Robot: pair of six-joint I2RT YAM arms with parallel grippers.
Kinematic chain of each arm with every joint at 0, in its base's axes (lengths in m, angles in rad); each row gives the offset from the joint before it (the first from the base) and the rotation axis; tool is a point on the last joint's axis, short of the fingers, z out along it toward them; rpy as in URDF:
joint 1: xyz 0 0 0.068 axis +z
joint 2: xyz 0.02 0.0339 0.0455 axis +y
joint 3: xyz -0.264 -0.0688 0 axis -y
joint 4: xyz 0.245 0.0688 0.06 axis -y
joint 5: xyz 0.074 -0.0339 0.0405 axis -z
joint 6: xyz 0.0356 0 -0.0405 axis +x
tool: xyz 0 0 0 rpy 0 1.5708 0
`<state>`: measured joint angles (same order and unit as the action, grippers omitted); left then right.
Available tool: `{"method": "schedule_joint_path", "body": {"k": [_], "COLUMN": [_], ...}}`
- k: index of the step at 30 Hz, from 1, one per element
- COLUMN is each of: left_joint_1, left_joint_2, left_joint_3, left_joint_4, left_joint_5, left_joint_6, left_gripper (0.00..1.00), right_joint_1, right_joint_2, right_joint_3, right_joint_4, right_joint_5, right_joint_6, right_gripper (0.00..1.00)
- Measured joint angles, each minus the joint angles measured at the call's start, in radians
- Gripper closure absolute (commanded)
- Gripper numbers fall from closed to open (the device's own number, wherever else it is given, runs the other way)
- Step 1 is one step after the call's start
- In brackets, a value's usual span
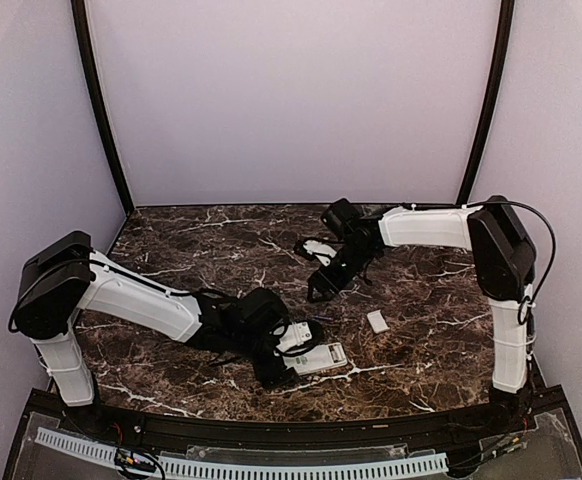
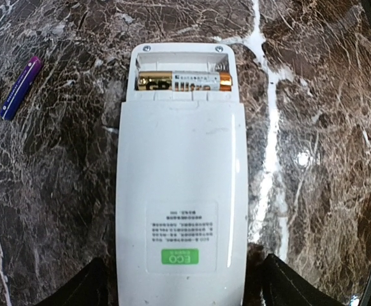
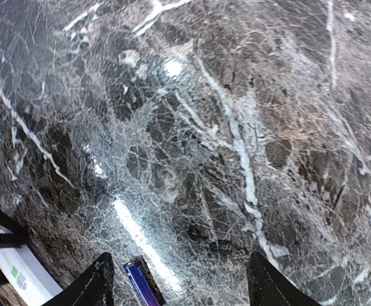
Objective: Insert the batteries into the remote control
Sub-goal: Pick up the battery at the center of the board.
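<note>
Remote control [image 2: 179, 185] lies flat, back side up, near-centre of the dark marble table [image 2: 326, 159]. Its green-marked label [image 2: 181, 245] sits toward the gripper end. The battery bay at the opposite end is uncovered, w/ one gold battery [image 2: 184, 81] seated crosswise in it. A second, purple battery [image 2: 21, 87] lies on the table beside the bay end, apart from the remote.

L gripper [image 2: 180, 260]: jaws apart, one finger [image 2: 83, 287] on each side of the remote's label end. A thin strip of table shows btwn each finger and the casing, so no clamp.

R gripper [image 3: 180, 255]: jaws apart, low over the table. The purple battery [image 3: 141, 284] lies on the marble btwn its fingers, close to the finger [image 3: 96, 280] on the remote's side; contact cannot be told. A corner of the remote [image 3: 20, 274] shows at that view's edge.

Top view: remote [image 1: 319, 357] at the L gripper [image 1: 276, 365], R gripper [image 1: 321, 285] farther back. A small white flat piece [image 1: 377, 321] lies alone to the right of both.
</note>
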<state>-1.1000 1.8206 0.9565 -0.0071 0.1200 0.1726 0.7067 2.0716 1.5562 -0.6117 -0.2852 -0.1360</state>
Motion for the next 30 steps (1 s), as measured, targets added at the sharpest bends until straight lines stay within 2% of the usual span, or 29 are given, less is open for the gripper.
{"method": "schedule_joint_path", "body": {"k": [8, 17, 24, 28, 30], "left_joint_1": [0.005, 0.010, 0.010, 0.010, 0.010], "left_joint_2": [-0.043, -0.055, -0.069, -0.069, -0.069], "left_joint_3": [-0.031, -0.031, -0.041, -0.041, -0.041], "left_joint_4": [-0.049, -0.059, -0.071, -0.073, -0.074], "left_joint_5": [0.000, -0.005, -0.009, -0.013, -0.016], "left_joint_6": [0.000, 0.000, -0.001, -0.001, -0.001], "left_gripper": [0.17, 0.17, 0.17, 0.17, 0.17], "right_joint_1": [0.037, 0.108, 0.128, 0.142, 0.144], "right_joint_2": [0.019, 0.029, 0.036, 0.038, 0.041], "right_joint_3": [-0.015, -0.033, -0.022, -0.014, -0.006], "right_joint_4": [-0.066, -0.085, -0.097, -0.114, -0.126], "right_joint_5": [-0.023, 0.127, 0.211, 0.221, 0.220], "right_joint_6": [-0.172, -0.223, -0.227, -0.218, -0.203], "right_gripper": [0.38, 0.66, 0.84, 0.99, 1.00]}}
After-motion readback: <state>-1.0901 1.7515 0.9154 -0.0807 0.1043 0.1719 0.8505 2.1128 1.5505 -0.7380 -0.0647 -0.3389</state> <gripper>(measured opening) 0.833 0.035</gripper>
